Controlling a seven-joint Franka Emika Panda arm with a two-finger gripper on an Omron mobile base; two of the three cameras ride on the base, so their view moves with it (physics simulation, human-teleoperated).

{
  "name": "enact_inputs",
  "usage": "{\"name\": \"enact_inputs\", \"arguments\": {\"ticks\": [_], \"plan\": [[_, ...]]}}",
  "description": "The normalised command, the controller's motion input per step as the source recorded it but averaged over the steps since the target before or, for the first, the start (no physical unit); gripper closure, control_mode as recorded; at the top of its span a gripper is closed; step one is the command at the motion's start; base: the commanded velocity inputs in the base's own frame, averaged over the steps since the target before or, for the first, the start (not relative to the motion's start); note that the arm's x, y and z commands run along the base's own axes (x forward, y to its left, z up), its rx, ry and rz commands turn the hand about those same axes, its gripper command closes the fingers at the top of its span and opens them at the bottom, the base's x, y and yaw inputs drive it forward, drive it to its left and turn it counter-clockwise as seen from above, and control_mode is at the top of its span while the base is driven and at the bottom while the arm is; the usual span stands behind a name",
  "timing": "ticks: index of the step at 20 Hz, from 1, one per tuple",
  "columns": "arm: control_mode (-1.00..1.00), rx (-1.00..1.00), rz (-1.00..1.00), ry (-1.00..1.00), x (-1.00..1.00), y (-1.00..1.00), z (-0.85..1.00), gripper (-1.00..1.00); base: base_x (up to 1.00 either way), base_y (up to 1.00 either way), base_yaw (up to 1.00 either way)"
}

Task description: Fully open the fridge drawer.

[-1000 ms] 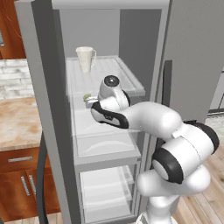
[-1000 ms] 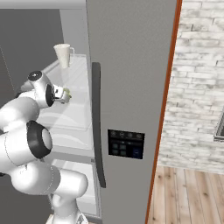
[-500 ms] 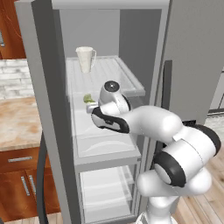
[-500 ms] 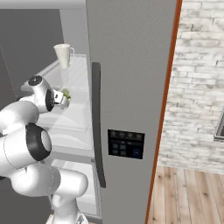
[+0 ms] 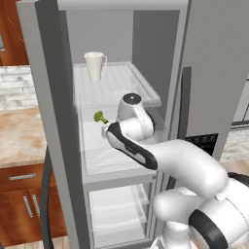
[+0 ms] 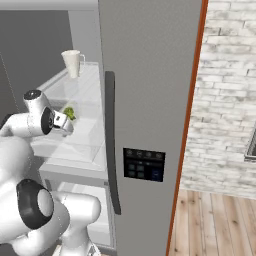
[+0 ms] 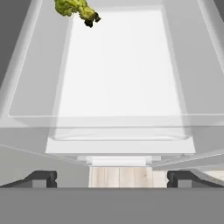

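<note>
Claw [image 7: 112, 177] fingers stand apart, holding nothing; you see it over the fridge drawer [image 7: 118, 131], broccoli [image 7: 76, 8] beyond.

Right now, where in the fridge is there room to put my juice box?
The top glass shelf is bare to the right of the white pitcher. The fridge drawer below is bare at the front, but the broccoli sits near its back left and the gripper hangs over it. The space at the bottom looks empty.
</note>
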Motion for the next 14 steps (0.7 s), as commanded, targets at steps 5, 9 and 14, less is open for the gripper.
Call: {"name": "enact_inputs", "arguments": {"ticks": [5, 9, 14], "plan": [[-1.0, 0.0, 0.0, 0.07, -1.0, -0.19, 0.0, -1.0, 0.0, 0.0, 0.0], [-1.0, 0.02, 0.0, -0.02, -0.84, -0.03, 0.44, -1.0, 0.0, 0.0, 0.0], [-1.0, 0.07, 0.0, -0.03, -0.72, 0.0, 0.83, -1.0, 0.0, 0.0, 0.0]]}}
